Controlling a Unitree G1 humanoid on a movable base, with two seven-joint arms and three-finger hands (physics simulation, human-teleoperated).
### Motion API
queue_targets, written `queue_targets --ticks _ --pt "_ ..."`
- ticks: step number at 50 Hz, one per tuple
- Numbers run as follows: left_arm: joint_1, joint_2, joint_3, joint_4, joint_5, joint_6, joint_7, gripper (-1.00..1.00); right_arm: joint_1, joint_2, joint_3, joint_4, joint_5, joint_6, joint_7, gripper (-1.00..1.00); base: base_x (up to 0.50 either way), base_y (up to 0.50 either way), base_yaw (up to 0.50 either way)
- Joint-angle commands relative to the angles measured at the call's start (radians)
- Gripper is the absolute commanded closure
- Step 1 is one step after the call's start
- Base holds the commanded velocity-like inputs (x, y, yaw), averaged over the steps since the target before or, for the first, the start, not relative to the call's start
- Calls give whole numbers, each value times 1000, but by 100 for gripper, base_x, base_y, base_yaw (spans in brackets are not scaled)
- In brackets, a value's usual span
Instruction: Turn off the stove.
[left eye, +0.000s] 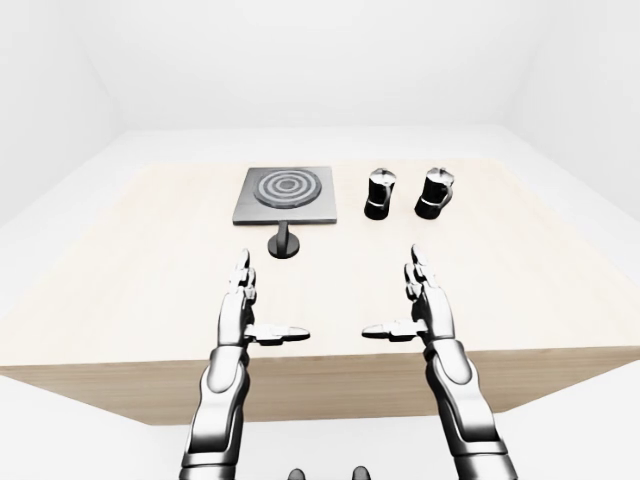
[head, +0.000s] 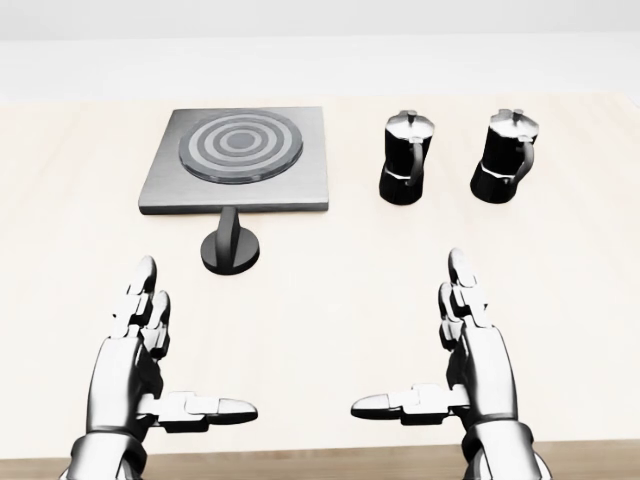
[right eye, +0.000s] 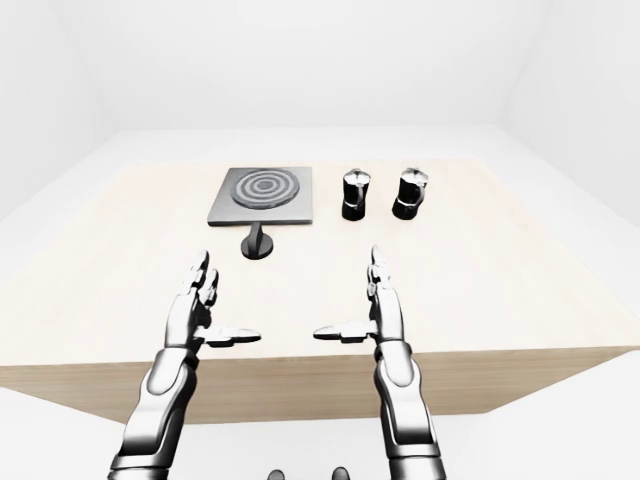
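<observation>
A grey square stove (head: 160, 185) with a ringed round burner (head: 240, 142) lies on the pale wooden table (head: 330, 290), at the upper left of the head view. Its black knob (head: 230, 247) stands on the table just below the stove's lower edge. My left hand (head: 150, 355) hovers open below and left of the knob, fingers straight, thumb pointing inward. My right hand (head: 455, 350) hovers open at the lower right, mirrored. Neither hand touches anything.
Two black and silver moka pots (head: 406, 157) (head: 503, 154) stand side by side to the right of the stove. The table's near edge (left eye: 320, 365) runs just under my wrists. White floor and walls surround the table.
</observation>
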Motion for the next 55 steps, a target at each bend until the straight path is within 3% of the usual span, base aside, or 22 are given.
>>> queue_targets --ticks 1,5,9,12,17,20,24,30,33,42,49,55 --pt "-2 13 21 7 -16 3 -37 -100 -2 -13 -14 -5 -12 8 25 -100 0 0 0" --pt "0 13 18 19 -6 -17 -42 -100 2 -12 -15 -10 -13 7 31 -100 0 0 0" --pt "-3 13 23 10 -12 1 -41 -100 -1 -12 -13 -4 -15 9 35 -100 0 4 0" --pt "-8 13 24 29 -11 -15 -39 -100 0 -12 -15 2 -13 0 37 -100 0 20 0" --pt "-4 13 22 18 -7 -11 -37 -100 2 -9 -12 -15 -12 16 36 -100 0 24 0" --pt "-1 13 25 1 -21 5 -45 -100 0 -10 -13 -7 -11 11 37 -100 0 24 0" --pt "-2 13 22 15 -13 -16 -43 -100 -1 -10 -14 -3 -10 9 37 -100 0 24 0" --pt "2 12 24 -1 -26 -5 -51 -100 -3 -11 -14 1 -11 4 37 -100 0 24 0" --pt "-9 13 25 29 -24 -25 -50 -100 -4 -11 -14 4 -11 2 37 -100 0 24 0" --pt "5 12 22 -3 -22 -10 -49 -100 -7 -11 -15 14 -9 -2 38 -100 0 24 0" --pt "-2 12 24 16 -22 -23 -50 -100 -5 -11 -14 11 -10 0 39 -100 0 25 0" --pt "3 13 23 3 -24 -15 -51 -100 -7 -11 -14 14 -9 1 38 -100 0 24 0"
